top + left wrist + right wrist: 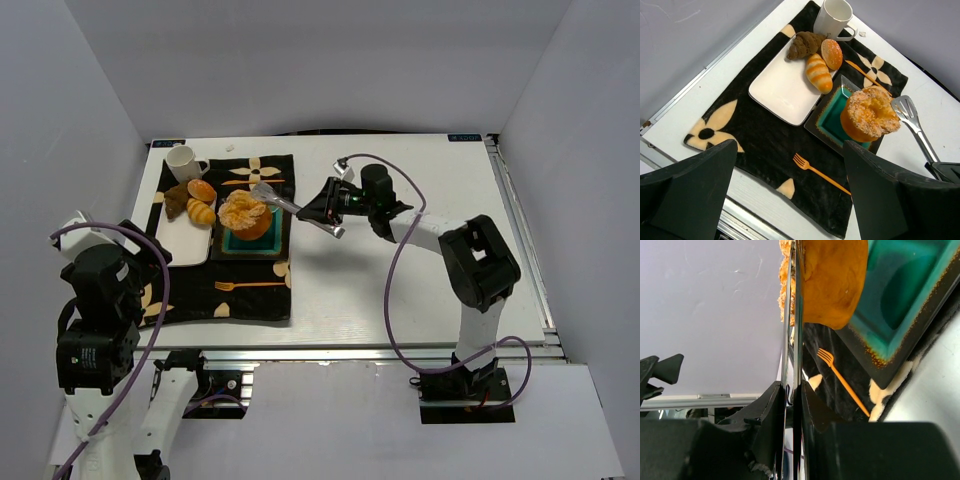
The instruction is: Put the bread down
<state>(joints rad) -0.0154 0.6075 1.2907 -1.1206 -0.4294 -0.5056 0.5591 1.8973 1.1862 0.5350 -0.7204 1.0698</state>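
Bread (246,213) hangs tilted above the teal dish (232,246), at 3 o'clock from the white plate (188,245). The right gripper's (320,210) jaws pinch slotted tongs (272,196) at the bread's 2 o'clock side. The left gripper's (790,147) jaws are spread. Placing looks nearly done, with the bread still to be lowered and let go.

Ahead of the matte black fingers (690,195) of the left gripper (790,145) spreads a black fabric mat (765,145) patterned with cream petal shapes. On it — a plain white rectangular plate (780,90), a teal square dish (832,117) with a dark speckled rim, a thin orange fork (821,174). The large round bread bun (869,115) is orange-tan — paler on its ridged top, darker below. Silver metal tongs (918,135) gleam between the black fingers (765,425) of the right gripper (791,390).
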